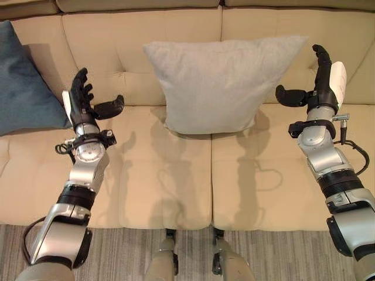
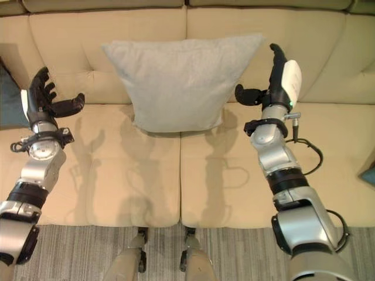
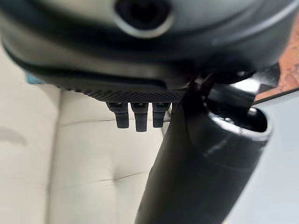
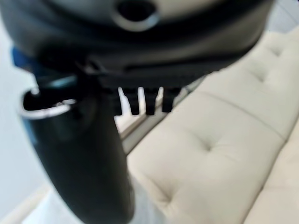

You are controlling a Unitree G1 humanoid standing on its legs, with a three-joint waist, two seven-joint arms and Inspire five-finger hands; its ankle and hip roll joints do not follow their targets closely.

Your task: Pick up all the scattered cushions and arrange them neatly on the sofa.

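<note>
Cream sofa (image 1: 176, 175) cushioning is spread across the left eye view, where a grey cushion (image 1: 217, 82) is propped upright against the backrest at the seam, a blue cushion (image 1: 23, 82) is leant at the left end, and the left robot hand (image 1: 82, 99) is held released and empty. From the right eye view the right robot hand (image 2: 275, 85) is likewise seen released beside the grey cushion, not touching it, while straight fingertips (image 3: 135, 119) are shown against bare upholstery in both wrist views. Placement of this cushion is judged finished, so any remaining cushion is next to be sought.
</note>
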